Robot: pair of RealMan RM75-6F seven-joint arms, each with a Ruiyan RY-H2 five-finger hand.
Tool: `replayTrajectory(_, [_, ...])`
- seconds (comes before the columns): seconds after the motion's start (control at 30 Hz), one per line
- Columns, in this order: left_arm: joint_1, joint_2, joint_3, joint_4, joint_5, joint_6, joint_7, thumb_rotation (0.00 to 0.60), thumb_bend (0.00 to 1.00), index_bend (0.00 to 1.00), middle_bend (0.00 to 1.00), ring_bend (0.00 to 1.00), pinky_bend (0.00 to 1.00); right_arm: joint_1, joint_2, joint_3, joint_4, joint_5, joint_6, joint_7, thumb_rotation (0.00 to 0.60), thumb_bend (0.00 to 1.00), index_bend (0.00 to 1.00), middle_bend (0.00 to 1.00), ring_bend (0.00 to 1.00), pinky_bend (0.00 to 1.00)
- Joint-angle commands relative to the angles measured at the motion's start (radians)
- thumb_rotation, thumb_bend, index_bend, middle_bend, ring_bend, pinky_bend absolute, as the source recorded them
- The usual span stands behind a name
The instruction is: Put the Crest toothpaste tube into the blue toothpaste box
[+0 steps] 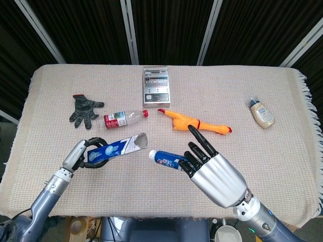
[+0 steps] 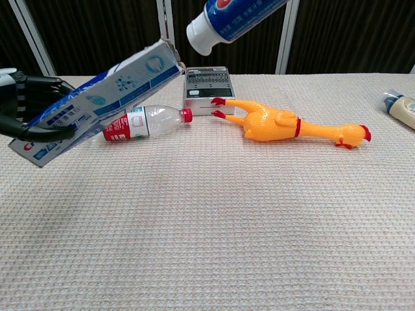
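Right hand (image 1: 214,169) grips the toothpaste tube (image 1: 166,158), cap just beside the open end of the blue box (image 1: 115,148) gripped by left hand (image 1: 81,155).

Hidden and cut-off parts around the toothpaste tube

In the chest view the toothpaste tube (image 2: 228,18) is cut by the top edge, so only its cap end shows and the right hand (image 1: 214,170) holding it is outside that picture. In the head view the right hand covers the rear part of the tube. Left of the tube, the blue toothpaste box (image 1: 115,148) has its rear end partly hidden by the left hand (image 1: 83,154); the left edge of the chest view cuts that hand. The print on the grey device (image 1: 156,86) behind the tube is too small to read.
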Motion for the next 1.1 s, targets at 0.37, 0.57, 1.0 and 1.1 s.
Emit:
replayTrajectory(0.37, [-0.048, -0.064, -0.008, -0.02, 0.028, -0.041, 0.046, 0.6, 0.35, 0.57, 0.44, 0.3, 0.37, 0.065, -0.104, 0.047, 0.024, 0.113, -0.038, -0.051, 0.6, 0.43, 0.67, 0.62, 0.38, 0.02])
replayTrajectory(0.57, [-0.038, -0.047, -0.006, -0.041, 0.036, -0.017, 0.049, 0.6, 0.35, 0.57, 0.44, 0.3, 0.37, 0.105, -0.158, 0.056, 0.057, 0.163, -0.06, -0.069, 0.6, 0.43, 0.67, 0.62, 0.38, 0.02])
replayTrajectory(1.0, [-0.019, -0.022, 0.022, -0.046, 0.055, 0.0, 0.028, 0.6, 0.35, 0.58, 0.44, 0.3, 0.37, 0.099, -0.132, 0.089, 0.066, 0.199, 0.0, -0.042, 0.6, 0.43, 0.67, 0.62, 0.38, 0.02])
replayTrajectory(1.1, [-0.014, -0.018, 0.022, -0.047, 0.061, 0.012, 0.02, 0.6, 0.35, 0.58, 0.45, 0.3, 0.37, 0.092, -0.116, 0.092, 0.067, 0.204, 0.012, -0.028, 0.6, 0.43, 0.67, 0.62, 0.38, 0.02])
